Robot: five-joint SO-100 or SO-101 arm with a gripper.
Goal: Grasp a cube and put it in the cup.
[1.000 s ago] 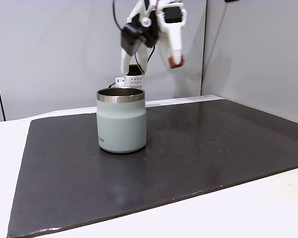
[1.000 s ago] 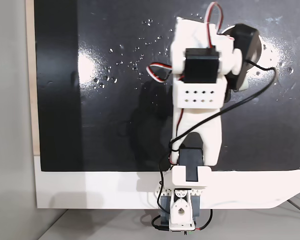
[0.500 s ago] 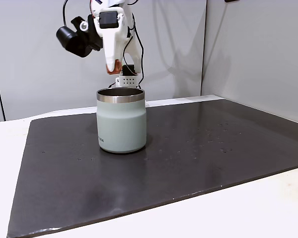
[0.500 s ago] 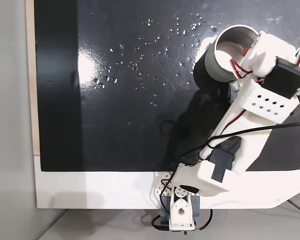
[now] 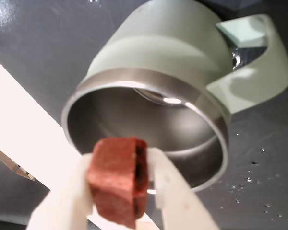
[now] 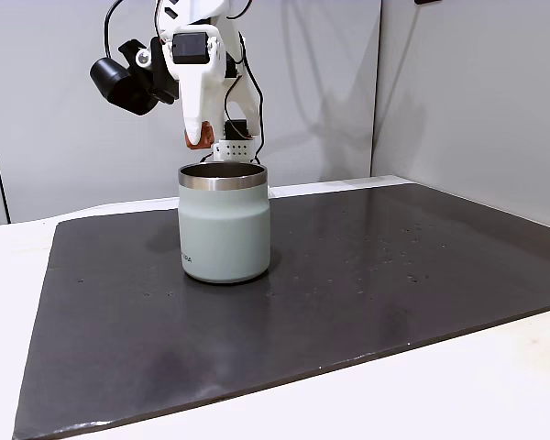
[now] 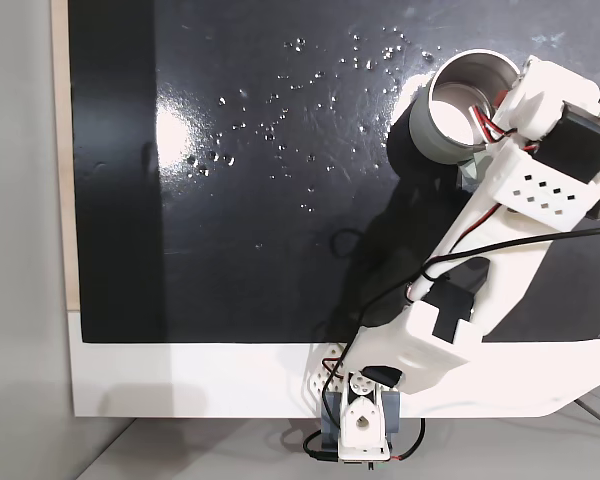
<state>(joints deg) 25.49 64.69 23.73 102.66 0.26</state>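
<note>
The desk (image 6: pixel 495 385) is white and carries a dark mat (image 6: pixel 367 275) that fills most of both fixed views. On the mat, left of centre in the side-on fixed view and at the upper right of the top-down fixed view, stands the cup (image 6: pixel 225 225), upright, its steel rim open and, as the wrist view shows, nothing inside it.

The white arm (image 7: pixel 500 220) reaches from the lower centre of the top-down frame up to the cup. Its gripper (image 6: pixel 197 140) hangs at the upper left of the side-on frame, pointing down, above the cup's rim and towards its left edge.

The gripper is clamped on the cube (image 5: pixel 117 178), which sits pinched between the two pale fingers (image 5: pixel 175 191) at the bottom of the wrist view, with the cup's mouth beyond it.

So the grasp and the carry look done. What seems left is centring the cube over the opening, perhaps lowering a little, then letting go and pulling clear.
</note>
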